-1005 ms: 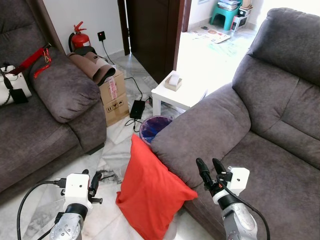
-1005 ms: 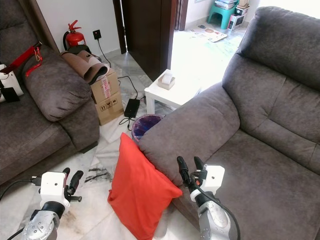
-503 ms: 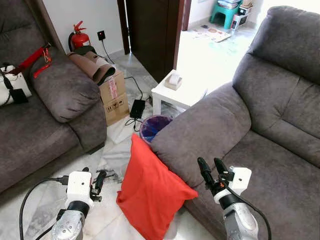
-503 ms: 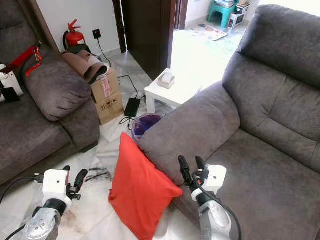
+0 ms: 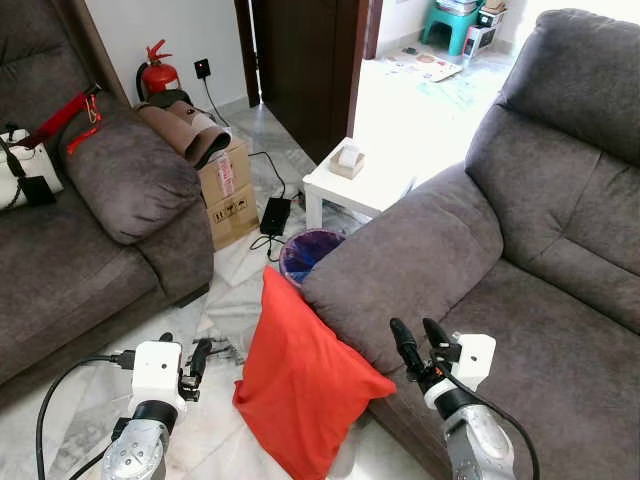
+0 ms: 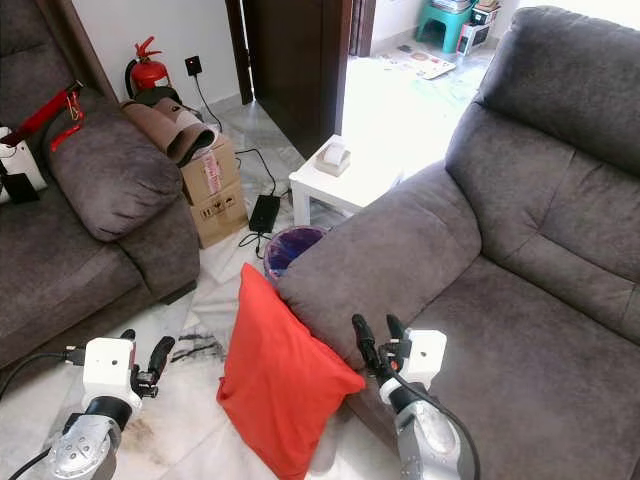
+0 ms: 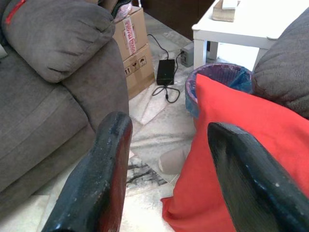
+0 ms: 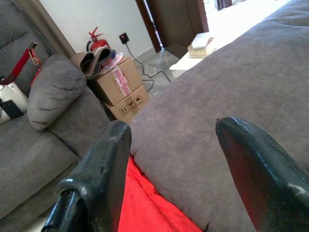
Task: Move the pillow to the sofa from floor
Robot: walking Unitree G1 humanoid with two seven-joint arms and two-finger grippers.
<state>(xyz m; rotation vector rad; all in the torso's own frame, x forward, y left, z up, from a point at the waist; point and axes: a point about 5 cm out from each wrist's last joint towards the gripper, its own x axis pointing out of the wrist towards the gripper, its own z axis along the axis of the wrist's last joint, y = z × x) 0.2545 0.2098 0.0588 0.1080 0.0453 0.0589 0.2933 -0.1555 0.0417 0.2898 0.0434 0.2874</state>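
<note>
Since the earlier frames little has shifted: the left gripper (image 5: 196, 358) has edged slightly toward the red pillow (image 5: 300, 390), the right gripper (image 5: 421, 347) sits much as before with a small wobble, and the pillow itself has not moved. In the left eye view, the pillow stands on edge at lower centre of the frame, on the marble floor (image 5: 225, 300), leaning against the armrest of the grey sofa (image 5: 520, 250); a purple bin (image 5: 305, 255) sits just behind it and a white side table (image 5: 365, 185) further back. The left gripper is low at the lower left, just beside the pillow but apart from it; the right gripper is at lower right, over the sofa's front edge. The right eye view shows the same arrangement, with a second sofa (image 6: 90, 200) at the left edge and cardboard boxes (image 6: 215, 190) beside it. In the left wrist view, the fingers (image 7: 96, 183) are spread wide with the pillow's red face ahead of them and nothing between them. In the right wrist view, the fingers (image 8: 94, 179) are likewise spread, framing the sofa armrest with a strip of red below. Assessment: the approach is barely begun, no contact is made, and the pillow remains on the floor awaiting a grasp.
</note>
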